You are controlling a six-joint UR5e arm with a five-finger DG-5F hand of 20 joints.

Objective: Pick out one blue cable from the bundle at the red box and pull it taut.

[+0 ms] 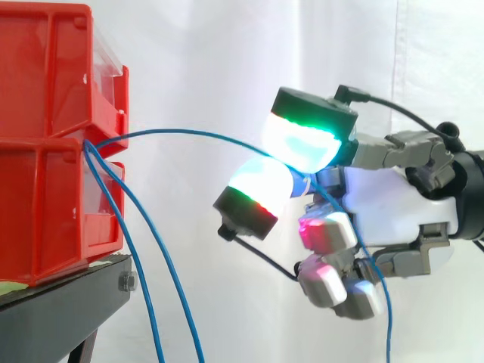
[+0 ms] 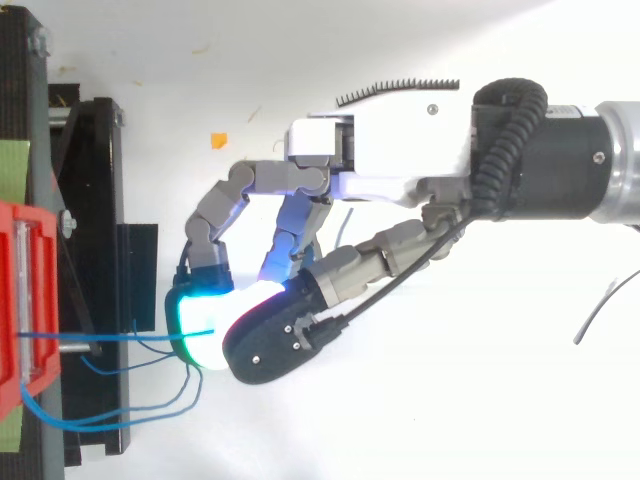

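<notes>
Got my hand (image 1: pixel 393 206) clamped on one thin blue cable (image 1: pixel 189 132), squeezed between two glowing pads (image 1: pixel 302 144). It bows a bit back to the stacked red plastic bins (image 1: pixel 45 189), and the other blue cables (image 2: pixel 100 427) hang slack.

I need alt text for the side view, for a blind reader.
A robot hand pinches one thin blue cable between glowing fingers; the cable runs left to stacked red plastic bins. Other blue cables hang from the bins.

Hand (image 2: pixel 385 150) pinches blue cable (image 2: pixel 110 336) beside red box (image 2: pixel 22 270).
</notes>
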